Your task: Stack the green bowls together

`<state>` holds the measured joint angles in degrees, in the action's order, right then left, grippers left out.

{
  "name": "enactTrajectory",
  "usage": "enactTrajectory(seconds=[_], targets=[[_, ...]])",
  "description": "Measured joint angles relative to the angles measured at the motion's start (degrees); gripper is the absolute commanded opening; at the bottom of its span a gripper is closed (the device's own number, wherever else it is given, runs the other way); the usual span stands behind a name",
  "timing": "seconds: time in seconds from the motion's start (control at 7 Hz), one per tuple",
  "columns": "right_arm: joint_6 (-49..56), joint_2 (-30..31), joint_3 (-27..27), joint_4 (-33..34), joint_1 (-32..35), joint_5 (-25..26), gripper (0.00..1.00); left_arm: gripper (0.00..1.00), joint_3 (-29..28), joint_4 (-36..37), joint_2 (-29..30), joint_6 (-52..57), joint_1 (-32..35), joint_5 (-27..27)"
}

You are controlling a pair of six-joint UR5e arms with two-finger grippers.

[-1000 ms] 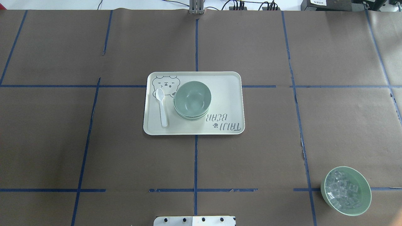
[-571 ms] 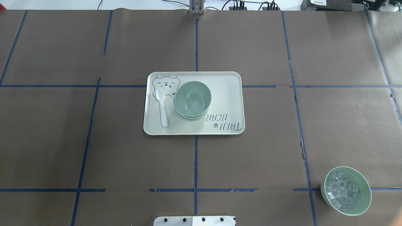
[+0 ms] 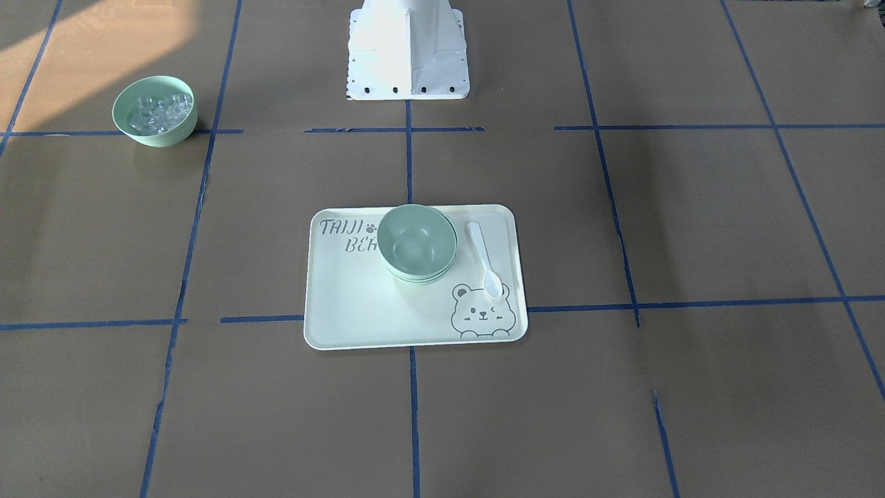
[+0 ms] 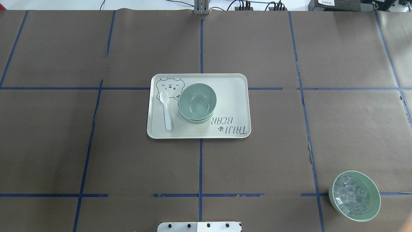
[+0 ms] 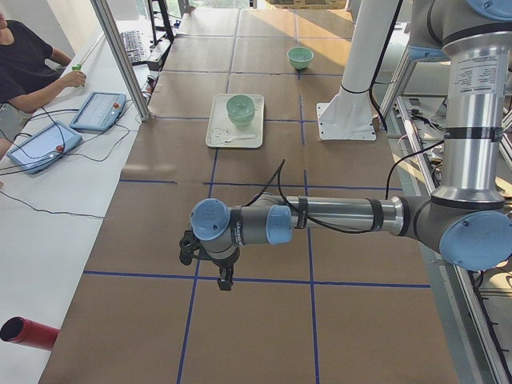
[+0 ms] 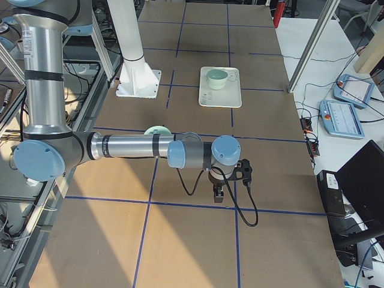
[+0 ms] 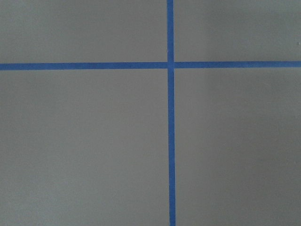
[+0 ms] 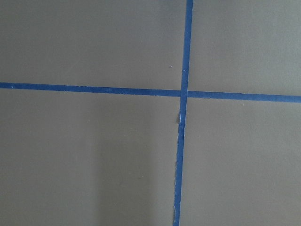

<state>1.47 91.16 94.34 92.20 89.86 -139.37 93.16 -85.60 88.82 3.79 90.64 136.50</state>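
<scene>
The green bowls point(image 4: 197, 102) sit nested in one stack on the pale bear-print tray point(image 4: 231, 80); the stack also shows in the front-facing view point(image 3: 417, 242) and in the left view point(image 5: 241, 108). My left gripper point(image 5: 226, 280) hangs over bare table far from the tray and shows only in the left view. My right gripper point(image 6: 219, 195) shows only in the right view, also far from the tray. I cannot tell whether either is open or shut. Both wrist views show only brown paper and blue tape.
A white spoon point(image 4: 165, 109) lies on the tray beside the stack. A similar green bowl with clear cubes point(image 4: 354, 196) stands near the table's right front corner. The robot's base plate point(image 4: 199, 226) is at the near edge. An operator point(image 5: 32, 68) sits at the far side.
</scene>
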Motion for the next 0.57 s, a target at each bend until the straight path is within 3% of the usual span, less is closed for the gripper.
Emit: enactTrajectory(seconds=[0.57], targets=[[0.2,0.3,-0.2,0.0,0.3,-0.3,1.00,1.00,0.0,0.0,0.2,-0.2,0.0,-1.5]])
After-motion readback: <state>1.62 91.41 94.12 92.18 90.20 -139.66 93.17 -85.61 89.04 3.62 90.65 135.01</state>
